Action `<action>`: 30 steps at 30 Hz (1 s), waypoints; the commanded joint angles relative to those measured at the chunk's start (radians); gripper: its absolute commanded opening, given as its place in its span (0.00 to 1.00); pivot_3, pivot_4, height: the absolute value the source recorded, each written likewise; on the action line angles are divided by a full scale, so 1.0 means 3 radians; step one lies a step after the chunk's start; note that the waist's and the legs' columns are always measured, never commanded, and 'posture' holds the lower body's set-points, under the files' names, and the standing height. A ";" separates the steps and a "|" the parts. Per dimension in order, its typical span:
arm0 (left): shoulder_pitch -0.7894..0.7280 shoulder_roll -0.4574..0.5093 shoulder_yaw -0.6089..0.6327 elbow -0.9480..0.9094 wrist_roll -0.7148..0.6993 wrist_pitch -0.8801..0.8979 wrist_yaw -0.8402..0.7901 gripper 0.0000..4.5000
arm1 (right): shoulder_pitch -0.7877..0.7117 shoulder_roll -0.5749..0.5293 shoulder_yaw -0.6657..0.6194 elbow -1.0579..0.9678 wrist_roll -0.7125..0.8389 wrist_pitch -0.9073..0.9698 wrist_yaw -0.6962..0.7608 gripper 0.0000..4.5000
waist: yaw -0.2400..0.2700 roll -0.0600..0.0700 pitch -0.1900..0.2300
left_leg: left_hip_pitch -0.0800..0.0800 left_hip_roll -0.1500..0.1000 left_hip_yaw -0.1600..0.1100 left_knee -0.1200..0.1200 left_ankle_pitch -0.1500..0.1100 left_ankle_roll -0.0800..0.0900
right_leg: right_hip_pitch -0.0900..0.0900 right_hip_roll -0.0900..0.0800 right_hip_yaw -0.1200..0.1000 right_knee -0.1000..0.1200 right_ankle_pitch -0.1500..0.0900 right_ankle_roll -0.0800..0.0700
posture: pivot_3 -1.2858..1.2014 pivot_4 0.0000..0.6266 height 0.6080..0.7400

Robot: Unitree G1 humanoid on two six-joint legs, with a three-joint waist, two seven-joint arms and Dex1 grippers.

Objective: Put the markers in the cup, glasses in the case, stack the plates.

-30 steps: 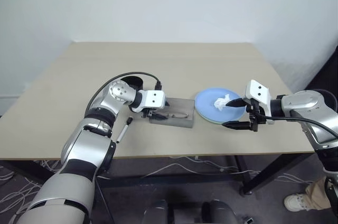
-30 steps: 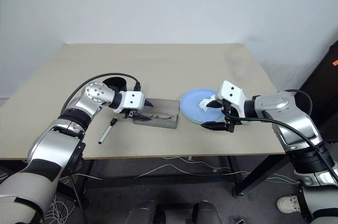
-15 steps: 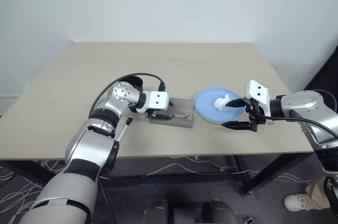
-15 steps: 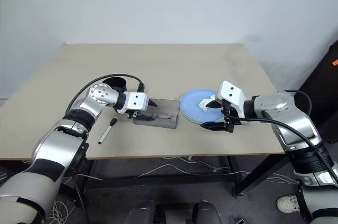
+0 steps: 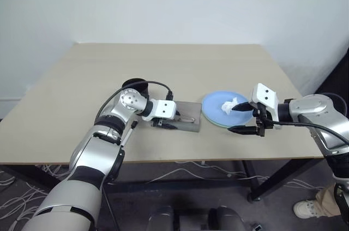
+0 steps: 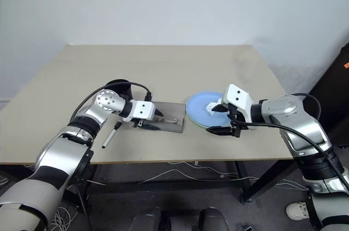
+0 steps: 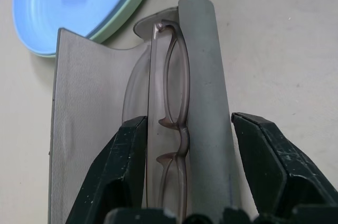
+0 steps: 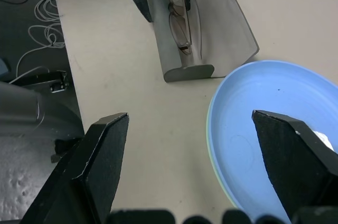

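Glasses (image 7: 174, 123) lay in the open case (image 7: 84, 123), straddled by the spread left claw (image 7: 182, 168); plates (image 5: 218, 112) stacked near the front edge; one marker (image 5: 128, 133) outside the cup (image 5: 134, 85); right claw (image 5: 244, 117) spread.

So the left gripper (image 6: 148, 124) is sitting right at the near-left end of the grey case (image 6: 166, 122), its black fingers down on that end, too small to tell how wide they stand. The case lies open and flat, with the glasses (image 6: 168, 120) a thin dark line in it, just past the fingertips. Behind that wrist is the black cup (image 6: 116, 86), and on its outer side one marker (image 6: 109, 135) lies on the table (image 6: 163, 67). The right gripper (image 6: 218, 119) hangs spread wide over the near edge of the blue plate (image 6: 200, 104), which is stacked on the green plate (image 6: 197, 123). A white tissue (image 6: 214, 107) sits on the blue one, below the gripper's upper finger.
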State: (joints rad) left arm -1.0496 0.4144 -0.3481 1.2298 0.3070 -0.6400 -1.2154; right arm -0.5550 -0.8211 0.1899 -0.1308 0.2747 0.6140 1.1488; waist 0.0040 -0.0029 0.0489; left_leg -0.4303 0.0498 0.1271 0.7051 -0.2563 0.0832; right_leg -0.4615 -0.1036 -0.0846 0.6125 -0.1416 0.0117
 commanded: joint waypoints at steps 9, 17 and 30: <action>0.0002 -0.0019 -0.0122 0.0036 0.0154 0.0051 0.0176 0.00 | 0.0001 -0.0020 -0.0104 -0.0130 0.0041 0.0019 -0.0030 0.90 | 0.0002 0.0004 -0.0003 | 0.0006 0.0023 0.0002 0.0012 0.0001 0.0000 | 0.0009 -0.0002 -0.0005 -0.0001 0.0000 0.0000 | 0.52 0.00 0.98; -0.0001 0.0001 -0.0100 0.0031 0.0133 0.0058 0.0158 0.00 | -0.0014 -0.0014 -0.0093 -0.0113 0.0030 0.0002 -0.0021 0.90 | 0.0004 0.0005 -0.0004 | 0.0005 0.0033 0.0007 0.0014 0.0000 0.0000 | 0.0005 -0.0002 -0.0016 -0.0006 0.0000 0.0000 | 0.52 0.00 0.98; -0.0488 0.0115 0.0241 0.0057 -0.0199 0.0360 -0.0330 0.00 | -0.0020 0.0000 -0.0078 -0.0101 0.0023 -0.0009 -0.0015 0.90 | 0.0000 0.0003 -0.0002 | -0.0002 0.0038 0.0005 0.0014 -0.0010 -0.0010 | 0.0000 -0.0001 -0.0025 -0.0002 0.0000 0.0000 | 0.52 0.00 0.98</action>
State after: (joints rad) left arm -1.1541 0.4380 -0.3062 1.2551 0.2798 -0.5427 -1.2952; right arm -0.5398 -0.8205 0.1899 -0.1428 0.2747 0.6220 1.1488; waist 0.0041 -0.0019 0.0482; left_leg -0.4308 0.0612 0.1286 0.7092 -0.2604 0.0798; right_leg -0.4621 -0.1036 -0.0922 0.6120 -0.1417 0.0115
